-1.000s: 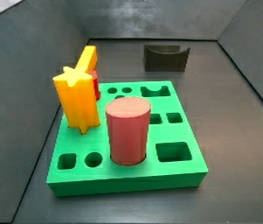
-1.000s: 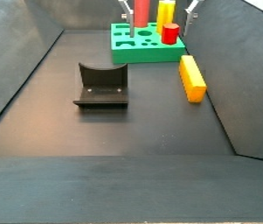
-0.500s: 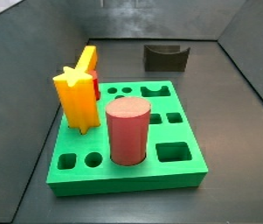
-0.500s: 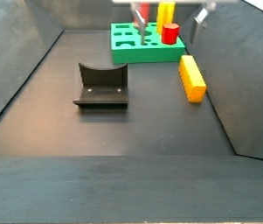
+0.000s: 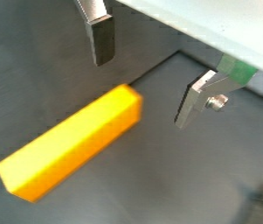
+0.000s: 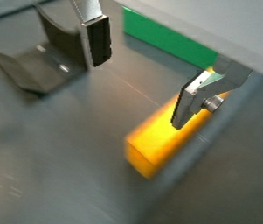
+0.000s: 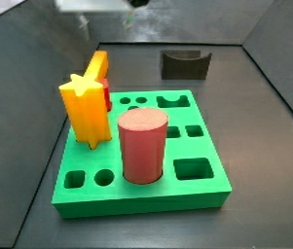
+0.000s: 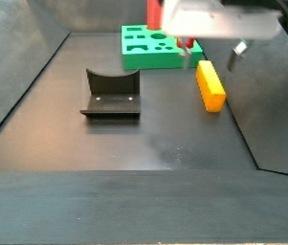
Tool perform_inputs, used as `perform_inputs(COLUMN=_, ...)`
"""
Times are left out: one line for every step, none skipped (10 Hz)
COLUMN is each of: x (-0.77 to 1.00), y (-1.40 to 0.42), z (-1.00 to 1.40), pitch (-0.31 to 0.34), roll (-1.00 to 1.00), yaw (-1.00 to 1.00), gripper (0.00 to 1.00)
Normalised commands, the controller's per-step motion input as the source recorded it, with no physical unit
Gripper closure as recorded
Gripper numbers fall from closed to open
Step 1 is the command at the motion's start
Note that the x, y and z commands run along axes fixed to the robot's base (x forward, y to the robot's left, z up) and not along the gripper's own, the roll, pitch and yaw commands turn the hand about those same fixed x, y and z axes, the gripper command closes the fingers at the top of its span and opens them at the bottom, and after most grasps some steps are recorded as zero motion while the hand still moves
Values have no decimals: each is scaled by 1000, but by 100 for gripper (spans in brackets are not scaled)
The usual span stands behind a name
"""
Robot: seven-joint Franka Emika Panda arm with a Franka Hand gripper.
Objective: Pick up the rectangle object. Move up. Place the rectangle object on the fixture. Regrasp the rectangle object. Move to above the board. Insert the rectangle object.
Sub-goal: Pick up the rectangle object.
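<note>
While the green board (image 7: pixel 142 156) fills most of a side view, it carries a red cylinder (image 7: pixel 143 146) near its middle and a yellow star-topped post (image 7: pixel 84 109) toward 9 o'clock, with open holes of several shapes across its top. In a side view the board (image 8: pixel 146 48) sits at 12 o'clock on the dark floor (image 8: pixel 133 134), and the dark fixture (image 8: pixel 110 94) stands at the centre, well apart from it. The rectangle object (image 8: pixel 209 85), a yellow-orange bar, lies flat on the floor at 2 o'clock from the fixture, near the board's corner. The end effector (image 8: pixel 212 46) hangs above the bar's far end, its jaws spread wide and holding nothing. In both wrist views the silver fingers (image 5: pixel 100 37) stand on either side above the bar (image 5: pixel 69 143), not touching it; the fixture (image 6: pixel 40 57) shows in a wrist view too.
</note>
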Motion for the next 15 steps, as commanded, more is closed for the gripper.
perform_inputs(x=-677, y=-94, z=-343, pitch=-241, roll=6, yaw=-171, gripper=0)
perform_inputs(x=-243, y=-129, z=-560, pitch=-181, roll=117, yaw=0, gripper=0)
perform_inputs(x=-57, y=-109, z=-869, pitch=-159, roll=153, yaw=23, gripper=0)
perform_inputs(x=146, y=-46, z=-963, pitch=-61, roll=147, yaw=6, gripper=0)
perform_inputs(x=297, y=0, z=-869, pitch=-50, roll=180, yaw=0, gripper=0)
perform_inputs(x=349, y=0, z=-843, pitch=-17, roll=199, yaw=0, gripper=0)
perform_inputs(x=291, y=0, z=-851, pitch=-3, roll=206, yaw=26, gripper=0)
perform_inputs(x=171, y=0, z=-914, pitch=-13, roll=187, yaw=94, gripper=0)
perform_inputs(x=20, y=0, z=-974, pitch=-50, roll=161, yaw=114, gripper=0)
perform_inputs(x=0, y=94, z=-957, pitch=-66, roll=176, yaw=143, gripper=0)
perform_inputs(x=0, y=246, z=-960, pitch=-84, roll=163, yaw=197, gripper=0)
perform_inputs(x=0, y=349, z=-1000, pitch=-69, roll=139, yaw=191, gripper=0)
perform_inputs(x=57, y=163, z=-1000, pitch=-59, roll=100, yaw=131, gripper=0)
perform_inputs(x=0, y=0, z=-983, pitch=-83, roll=121, yaw=31, gripper=0)
perform_inputs(x=23, y=-209, z=-1000, pitch=-104, roll=93, yaw=0, gripper=0)
